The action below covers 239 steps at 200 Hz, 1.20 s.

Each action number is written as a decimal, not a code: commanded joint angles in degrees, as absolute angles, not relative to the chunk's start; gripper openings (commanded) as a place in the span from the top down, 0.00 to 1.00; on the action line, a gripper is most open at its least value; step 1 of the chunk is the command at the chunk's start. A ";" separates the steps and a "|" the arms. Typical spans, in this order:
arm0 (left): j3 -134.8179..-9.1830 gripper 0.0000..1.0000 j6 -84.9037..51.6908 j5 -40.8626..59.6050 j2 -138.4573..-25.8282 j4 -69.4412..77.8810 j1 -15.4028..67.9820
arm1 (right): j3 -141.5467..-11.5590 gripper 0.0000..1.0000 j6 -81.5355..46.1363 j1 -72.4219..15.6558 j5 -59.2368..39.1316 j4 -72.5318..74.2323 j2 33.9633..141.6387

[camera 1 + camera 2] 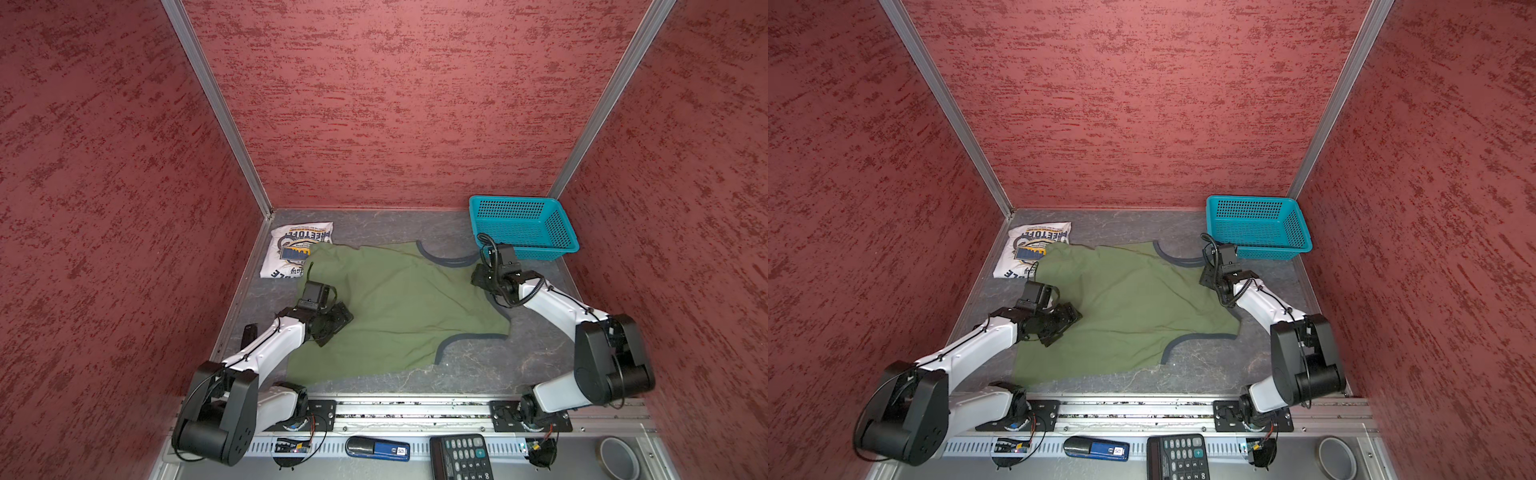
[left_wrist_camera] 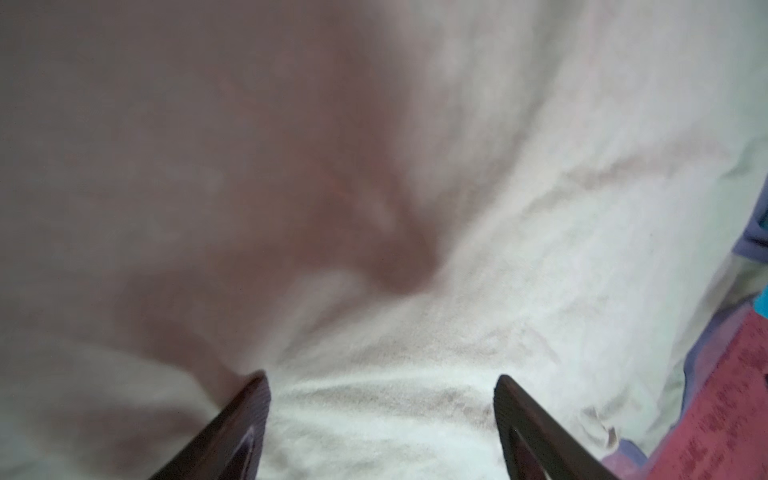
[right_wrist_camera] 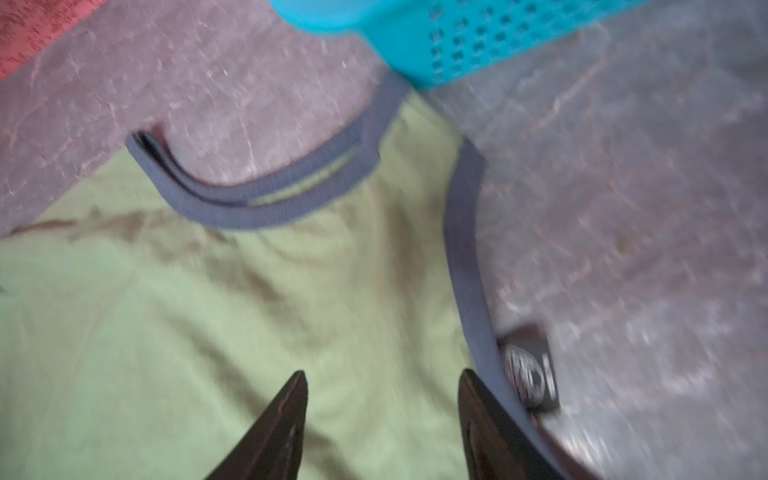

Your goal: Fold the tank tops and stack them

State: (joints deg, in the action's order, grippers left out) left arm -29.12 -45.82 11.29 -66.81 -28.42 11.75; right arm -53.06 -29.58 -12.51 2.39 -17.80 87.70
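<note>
**Progress:** about half done, in my judgement.

**White tank top** [image 1: 297, 249]: it lies at the upper left of the grey table [image 1: 478, 370] in both top views. It is folded into a compact rectangle with the navy lettering uppermost. Its lower right corner is overlapped by the edge of the olive garment. I judge this item finished.

**Left gripper** [image 2: 382, 378]: the jaws are parted and nothing is held between them. In both top views it sits left of centre, over the left portion of the olive cloth. The left wrist view shows only wrinkled cloth beyond the fingertips, so contact cannot be confirmed.

**Olive green tank top** [image 1: 399, 307]: it is spread across the middle of the table, wrinkled, with no fold made. Its grey-trimmed armholes lie toward the right, one at upper centre and one at lower centre-right.

**Right gripper** [image 3: 384, 374]: the jaws are apart, over olive cloth just beside a grey-trimmed edge. The right wrist view is blurred, so I cannot tell whether any cloth is pinched. Nothing is visibly lifted.

**Teal basket** [image 1: 521, 224]: it stands at the upper right of the table. One grey-trimmed strap ends just beside its near wall.

**Outstanding:** the olive top has yet to be folded and then set on the white one.
</note>
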 commanded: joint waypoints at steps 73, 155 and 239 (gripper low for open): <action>-24.79 0.14 -44.41 5.66 -57.04 -40.89 4.21 | -68.91 0.52 -26.90 -17.87 10.33 -21.75 106.04; -24.43 0.14 -44.62 5.60 -56.97 -40.72 3.77 | -81.34 0.57 -26.32 -17.94 24.14 -31.57 116.00; -24.35 0.14 -44.72 5.40 -56.27 -40.78 3.52 | -81.98 0.53 -26.07 -18.19 27.90 -32.60 118.61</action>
State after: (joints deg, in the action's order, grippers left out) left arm -25.41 -45.39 6.96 -56.60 -38.20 4.12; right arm -80.95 -26.26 -17.93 24.93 -31.40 117.14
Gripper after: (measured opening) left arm 0.863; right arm 0.484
